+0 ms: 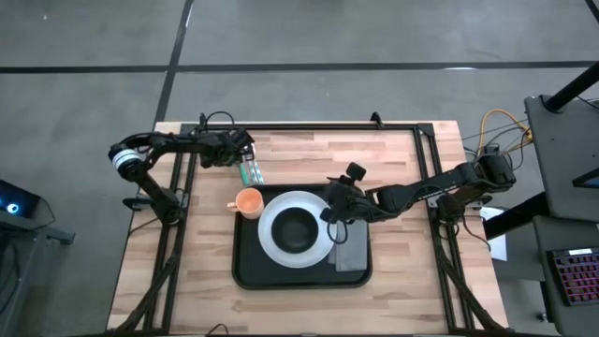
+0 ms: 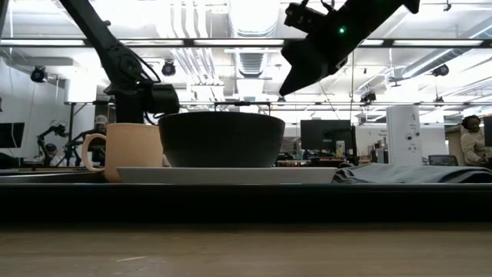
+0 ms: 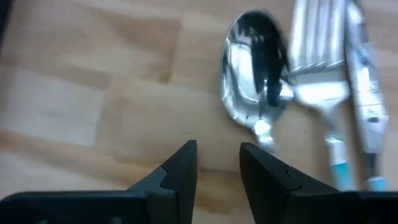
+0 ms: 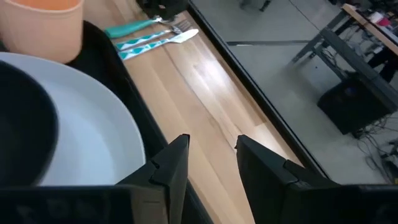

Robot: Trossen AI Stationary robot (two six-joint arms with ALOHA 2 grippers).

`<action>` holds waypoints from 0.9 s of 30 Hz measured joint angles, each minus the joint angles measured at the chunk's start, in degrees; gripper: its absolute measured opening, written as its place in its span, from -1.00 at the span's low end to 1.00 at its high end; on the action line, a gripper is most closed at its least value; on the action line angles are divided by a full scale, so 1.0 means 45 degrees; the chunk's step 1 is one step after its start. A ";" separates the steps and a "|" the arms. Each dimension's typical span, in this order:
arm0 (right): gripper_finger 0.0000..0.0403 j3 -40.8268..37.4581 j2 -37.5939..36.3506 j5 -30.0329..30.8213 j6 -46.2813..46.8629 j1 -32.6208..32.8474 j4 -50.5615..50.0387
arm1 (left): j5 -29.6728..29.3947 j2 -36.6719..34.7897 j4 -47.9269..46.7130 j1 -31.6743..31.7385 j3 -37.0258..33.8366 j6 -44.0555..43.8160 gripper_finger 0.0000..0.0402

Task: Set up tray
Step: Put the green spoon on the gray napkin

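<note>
The black tray point(image 1: 245, 271) lies mid-table and carries a white plate point(image 1: 271, 245) with a black bowl point(image 1: 296, 227), an orange mug point(image 1: 248, 201) and a grey napkin point(image 1: 350, 253). A spoon point(image 3: 254, 68), a fork point(image 3: 318, 56) and a knife point(image 3: 364, 81) with teal handles lie side by side on the wood point(image 1: 251, 172) beyond the tray's far left corner. My left gripper point(image 3: 217, 163) hovers open over the wood just beside the spoon's bowl, with nothing between its fingers. My right gripper point(image 4: 211, 163) hangs open above the plate's right rim point(image 1: 329, 212), holding nothing.
Black frame rails point(image 1: 309, 127) run along the table's far edge and down both sides. Bare wood point(image 1: 393, 168) lies to the right of the cutlery, beyond the tray. In the low view the mug point(image 2: 131, 151), bowl point(image 2: 221, 138) and napkin point(image 2: 415, 173) stand above the tray's near rim point(image 2: 246, 196).
</note>
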 joint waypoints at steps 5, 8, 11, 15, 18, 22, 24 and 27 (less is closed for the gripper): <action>-0.40 0.0000 0.0000 -0.0231 -0.0182 0.0000 0.0214 | 0.0041 0.0000 0.0103 -0.0020 0.0539 0.0241 -0.49; -0.40 0.0000 0.0000 -0.0228 -0.0191 -0.0003 0.0205 | 0.0021 0.0000 0.0109 -0.0087 0.0780 0.0438 -0.49; -0.40 0.0000 0.0000 -0.0231 -0.0192 0.0000 0.0204 | 0.0016 0.0000 0.0069 -0.0092 0.0862 0.0450 -0.49; -0.42 0.0000 0.0000 -0.0231 -0.0196 0.0000 0.0204 | -0.0002 0.0000 0.0076 -0.0087 0.0783 0.0430 -0.49; -0.42 -0.0005 0.0000 -0.0231 -0.0196 -0.0001 0.0204 | 0.0002 0.0000 0.0431 -0.0087 0.0536 0.0420 -0.49; -0.41 -0.0005 0.0000 -0.0229 -0.0200 -0.0010 0.0379 | 0.0100 0.0099 0.1171 -0.0159 0.0253 0.0425 -0.49; -0.42 -0.0005 0.0000 -0.0226 -0.0252 -0.0010 0.0435 | 0.0153 0.0161 0.1581 -0.0233 0.0250 0.0457 -0.49; -0.44 -0.0005 0.0000 -0.0226 -0.0289 -0.0010 0.0437 | 0.0200 0.0274 0.1834 -0.0238 0.0253 0.0499 -0.49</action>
